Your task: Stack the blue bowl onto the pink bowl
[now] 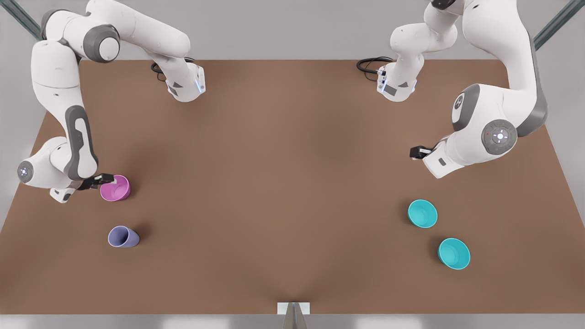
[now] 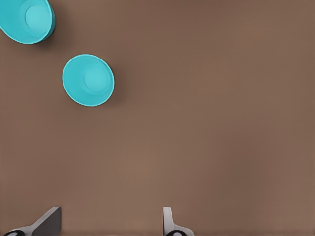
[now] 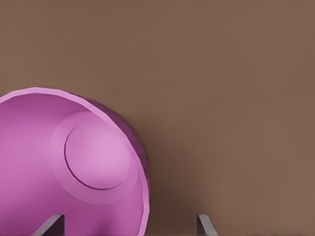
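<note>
Looking light, stiff and smooth, the blue bowl [image 1: 422, 213] suits a rim pinch by the released left end effector [image 1: 415, 153] waiting at its 12 o'clock, while the right end effector [image 1: 101, 180], spread wide, straddles the pink bowl [image 1: 115, 188] rim.

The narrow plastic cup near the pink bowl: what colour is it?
Lavender-blue; the narrow plastic cup shows best in the front view.

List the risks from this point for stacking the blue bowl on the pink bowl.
1. The right end effector, open, straddles the pink bowl rim; a small shift could tip or drag the bowl.
2. Two look-alike teal bowls sit close together, the blue bowl and the second teal bowl; the open left end effector, hovering above the table, may bump one while taking the other.
3. The bowls lie far apart, so the carry is long.
</note>
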Controlling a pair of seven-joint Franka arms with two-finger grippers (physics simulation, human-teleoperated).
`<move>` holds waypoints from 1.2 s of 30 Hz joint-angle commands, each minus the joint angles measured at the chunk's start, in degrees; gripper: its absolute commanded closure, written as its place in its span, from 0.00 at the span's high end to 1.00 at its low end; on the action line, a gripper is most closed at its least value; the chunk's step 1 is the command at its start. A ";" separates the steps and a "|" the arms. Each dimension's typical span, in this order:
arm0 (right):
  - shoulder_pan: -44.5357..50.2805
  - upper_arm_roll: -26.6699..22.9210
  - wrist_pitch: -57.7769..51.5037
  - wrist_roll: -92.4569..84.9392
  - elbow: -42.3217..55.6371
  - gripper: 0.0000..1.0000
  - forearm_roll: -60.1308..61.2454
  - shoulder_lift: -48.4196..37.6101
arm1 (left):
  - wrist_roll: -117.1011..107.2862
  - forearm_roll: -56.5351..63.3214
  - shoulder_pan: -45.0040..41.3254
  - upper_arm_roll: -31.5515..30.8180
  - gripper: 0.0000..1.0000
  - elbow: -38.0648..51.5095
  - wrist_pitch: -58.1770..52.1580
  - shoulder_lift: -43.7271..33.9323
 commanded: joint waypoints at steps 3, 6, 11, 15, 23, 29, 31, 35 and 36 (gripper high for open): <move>0.06 -0.01 2.45 -7.72 -0.11 0.95 2.24 0.42 | -0.04 0.03 0.01 -0.05 1.00 0.03 -0.25 -0.05; 0.06 -0.01 2.37 -7.81 -0.11 0.56 2.41 0.78 | -0.04 0.03 0.01 -0.05 1.00 0.03 -0.25 -0.05; 0.50 0.17 1.93 -7.72 0.07 0.32 2.41 0.25 | -0.12 -0.06 -0.08 -0.05 1.00 0.03 -0.25 -0.05; 1.03 1.40 -0.27 -7.63 0.24 0.21 3.99 -0.89 | -0.12 -0.06 -0.16 -0.05 1.00 0.03 -0.86 -0.05; 25.62 1.40 -18.29 21.86 0.42 0.21 19.36 -13.81 | -0.12 -0.06 -0.16 -0.05 1.00 0.03 -0.86 0.39; 50.76 1.31 -13.29 82.07 20.17 0.21 29.91 -0.21 | -0.12 -0.14 0.10 -0.05 1.00 0.03 -0.60 2.06; 53.23 1.40 -11.70 97.03 31.43 0.21 31.07 8.50 | -0.04 -0.14 3.17 0.21 1.00 0.46 0.19 2.41; 55.34 1.22 -8.80 105.31 43.13 0.21 30.80 19.41 | 1.63 0.12 10.29 0.21 1.00 7.85 6.59 13.92; 55.43 1.31 -7.13 105.13 43.22 0.21 30.80 20.37 | 1.81 0.03 11.26 0.21 1.00 7.85 11.08 16.47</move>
